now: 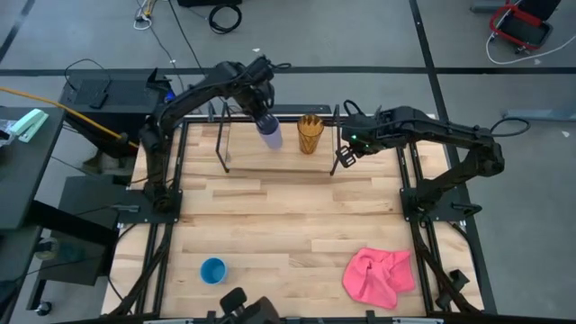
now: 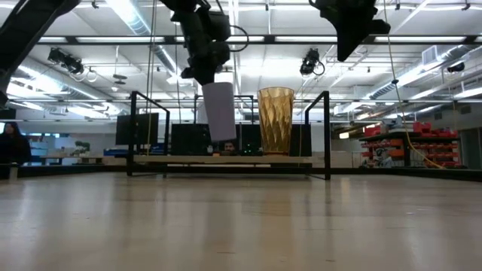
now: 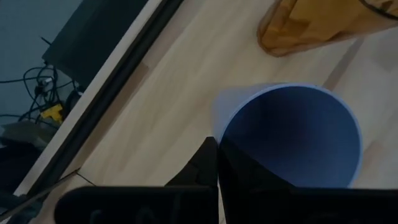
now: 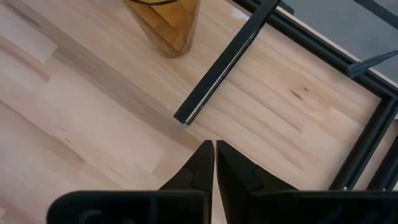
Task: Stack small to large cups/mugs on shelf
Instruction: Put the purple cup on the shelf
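The left gripper (image 2: 207,75) pinches the lavender cup (image 2: 220,110) above the shelf (image 2: 226,159), just left of the orange cup (image 2: 276,120). The right gripper (image 4: 214,155) (fingers pressed together, empty) hangs by the shelf's right end. The blue cup (image 1: 213,270) sits near the front left.

Table (image 1: 270,225): pale wood planks, smooth satin finish; shelf (image 2: 226,159): thin black metal rods, light wood board; amber cup (image 2: 276,120): translucent faceted glossy plastic; lavender cup (image 2: 220,110): matt opaque plastic; pink cloth (image 1: 378,274): soft, crumpled.

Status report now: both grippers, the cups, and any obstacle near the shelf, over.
Left gripper shut on pale lavender plastic cup, above black-rod wooden shelf. Right gripper shut, empty, beside shelf end. Amber-orange cup standing on shelf; short blue cup on table. Nothing in the way.
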Robot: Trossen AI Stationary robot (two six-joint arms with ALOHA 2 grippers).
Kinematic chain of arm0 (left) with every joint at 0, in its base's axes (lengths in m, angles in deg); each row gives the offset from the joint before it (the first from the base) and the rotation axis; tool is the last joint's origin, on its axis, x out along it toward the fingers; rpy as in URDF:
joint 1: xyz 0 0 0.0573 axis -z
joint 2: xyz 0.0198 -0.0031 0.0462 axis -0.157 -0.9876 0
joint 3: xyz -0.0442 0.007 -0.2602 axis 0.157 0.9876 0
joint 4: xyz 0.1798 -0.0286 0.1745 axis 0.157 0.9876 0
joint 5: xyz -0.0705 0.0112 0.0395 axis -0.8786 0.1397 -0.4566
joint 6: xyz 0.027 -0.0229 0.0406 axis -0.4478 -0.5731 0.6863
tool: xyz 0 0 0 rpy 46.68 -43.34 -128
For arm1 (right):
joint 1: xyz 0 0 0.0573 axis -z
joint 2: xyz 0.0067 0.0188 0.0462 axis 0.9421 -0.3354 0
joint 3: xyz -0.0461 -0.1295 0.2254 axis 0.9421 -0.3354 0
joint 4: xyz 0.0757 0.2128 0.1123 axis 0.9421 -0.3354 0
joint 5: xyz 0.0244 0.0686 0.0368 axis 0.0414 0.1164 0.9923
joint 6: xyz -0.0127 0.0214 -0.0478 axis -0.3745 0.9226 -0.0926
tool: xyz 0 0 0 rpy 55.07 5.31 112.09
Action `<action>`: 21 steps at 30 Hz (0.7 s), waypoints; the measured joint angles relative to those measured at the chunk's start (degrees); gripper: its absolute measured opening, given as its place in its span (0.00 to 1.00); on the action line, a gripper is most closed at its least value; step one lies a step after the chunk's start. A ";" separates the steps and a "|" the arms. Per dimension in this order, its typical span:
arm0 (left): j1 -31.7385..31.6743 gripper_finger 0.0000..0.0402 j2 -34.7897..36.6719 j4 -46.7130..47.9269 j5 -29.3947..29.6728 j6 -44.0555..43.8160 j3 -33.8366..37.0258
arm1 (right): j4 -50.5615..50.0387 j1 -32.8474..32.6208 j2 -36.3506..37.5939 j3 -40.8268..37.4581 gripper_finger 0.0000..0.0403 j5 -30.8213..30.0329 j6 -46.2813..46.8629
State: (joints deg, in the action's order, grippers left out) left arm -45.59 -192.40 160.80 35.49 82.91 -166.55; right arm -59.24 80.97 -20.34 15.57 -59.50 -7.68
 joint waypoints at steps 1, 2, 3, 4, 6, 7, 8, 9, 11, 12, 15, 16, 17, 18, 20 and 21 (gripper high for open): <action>0.00 0.01 -0.28 0.01 -0.06 0.01 0.00 | 0.29 0.00 0.00 0.00 0.06 -0.01 0.00; -0.15 0.01 -0.48 0.11 -0.06 -0.01 0.02 | 0.58 0.00 0.00 0.00 0.06 0.01 -0.02; -0.22 0.01 -0.66 0.18 -0.09 -0.04 0.02 | 0.60 0.00 0.00 0.00 0.06 0.01 -0.02; -0.25 0.01 -0.87 0.07 -0.10 -0.04 0.02 | 0.57 0.00 0.00 0.00 0.06 0.01 -0.02; -0.31 0.01 -1.24 0.06 -0.11 -0.04 0.02 | 0.63 0.00 0.00 0.00 0.06 0.01 -0.07; -0.33 0.01 -1.45 0.02 -0.08 -0.02 0.04 | 0.72 0.00 0.00 0.00 0.06 0.01 -0.11; -0.31 0.01 -1.69 -0.30 -0.11 -0.04 0.04 | 0.86 0.00 0.00 0.00 0.06 0.01 -0.13; -0.31 0.01 -1.84 -0.66 -0.19 -0.04 0.03 | 0.97 0.00 0.00 0.00 0.06 0.01 -0.15; -0.35 0.01 -2.12 -0.45 -0.21 -0.28 0.04 | 0.97 0.00 0.00 -0.02 0.06 0.02 -0.17; -0.33 0.01 -2.26 -0.63 -0.28 -0.23 0.04 | 0.95 0.00 0.00 -0.02 0.06 0.01 -0.20; -0.33 0.01 -2.68 -0.81 -0.30 -0.10 0.04 | 1.02 0.00 -0.02 -0.02 0.06 0.03 -0.29; -0.20 0.01 -2.80 -0.92 -0.30 -0.10 0.04 | 1.02 0.00 -0.02 -0.02 0.06 0.03 -0.34; -0.18 0.01 -2.93 -0.79 -0.30 -0.16 0.04 | 1.04 0.00 -0.02 -0.02 0.06 0.03 -0.35; -0.20 0.01 -3.03 -0.25 -0.30 -0.26 0.04 | 1.04 0.00 -0.02 -0.02 0.06 0.03 -0.37; -0.18 0.01 -3.41 -0.20 -0.32 -0.20 0.04 | 1.04 0.00 -0.02 -0.02 0.06 0.03 -0.39; -0.12 0.01 -3.76 -0.28 -0.30 -0.17 0.02 | 1.06 0.00 -0.02 -0.02 0.06 0.03 -0.39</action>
State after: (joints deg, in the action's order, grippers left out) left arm -45.71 -196.16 160.52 35.20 82.75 -166.53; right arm -58.18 80.97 -20.36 15.55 -59.47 -8.07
